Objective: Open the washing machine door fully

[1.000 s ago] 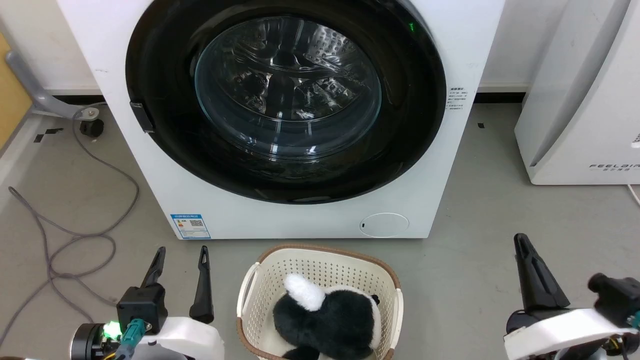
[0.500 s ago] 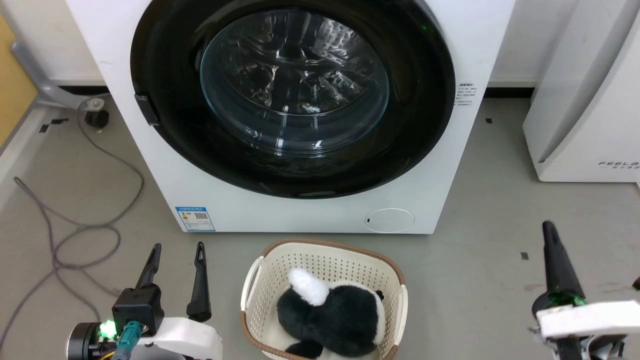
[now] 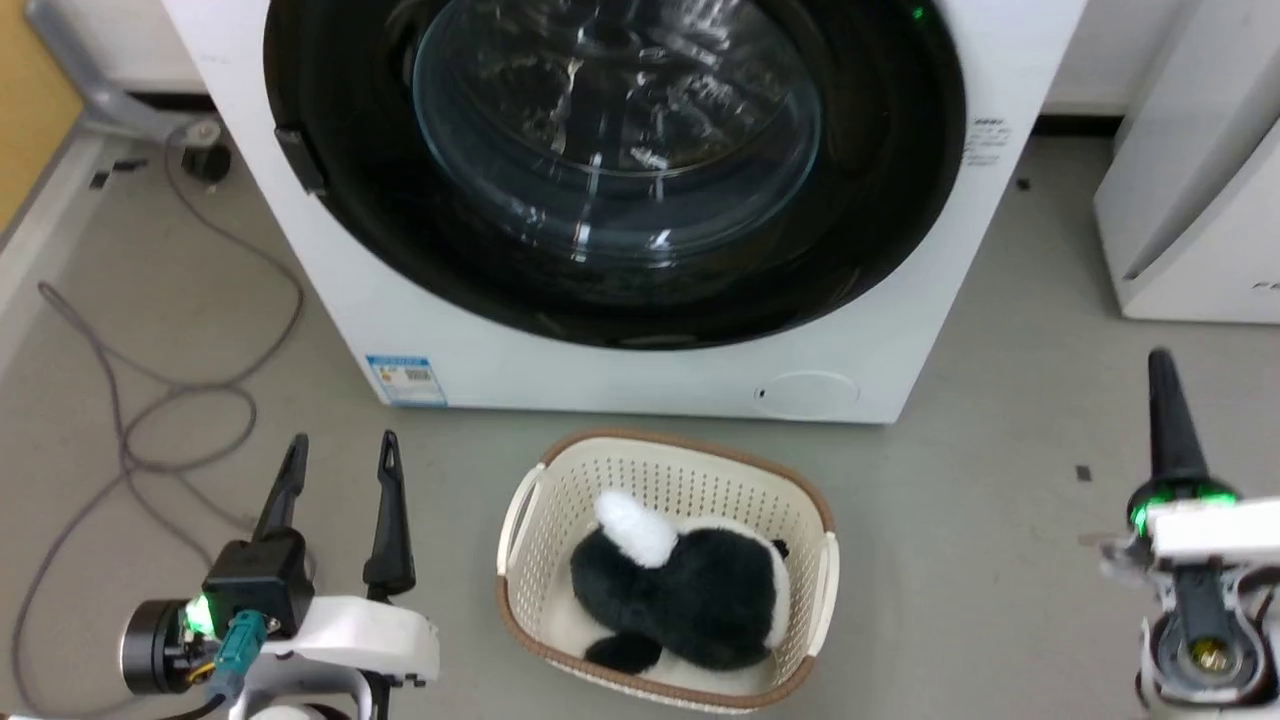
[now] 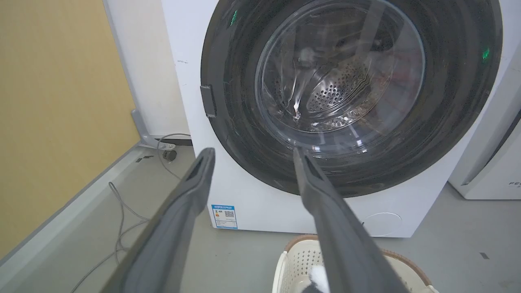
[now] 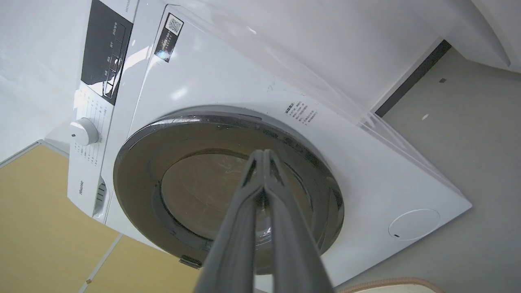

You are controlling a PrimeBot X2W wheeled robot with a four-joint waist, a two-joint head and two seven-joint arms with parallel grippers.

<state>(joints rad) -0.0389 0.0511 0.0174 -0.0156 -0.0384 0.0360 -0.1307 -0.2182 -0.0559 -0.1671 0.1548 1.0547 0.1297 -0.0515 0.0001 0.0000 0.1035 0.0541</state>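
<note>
The washing machine door (image 3: 640, 170) is closed flush in the washing machine (image 3: 600, 375), which stands at the floor's back edge by the wall. The left gripper (image 3: 342, 440) hovers low, its fingers spread wide and empty, probably lined up for the dark tab (image 3: 300, 160) on the door's left rim. The right gripper (image 3: 1160, 365) has its fingers pressed together on nothing and points at the door from the right.

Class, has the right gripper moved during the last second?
Yes. Judged against the basket, the right gripper has gone up the head view and rightward.
</note>
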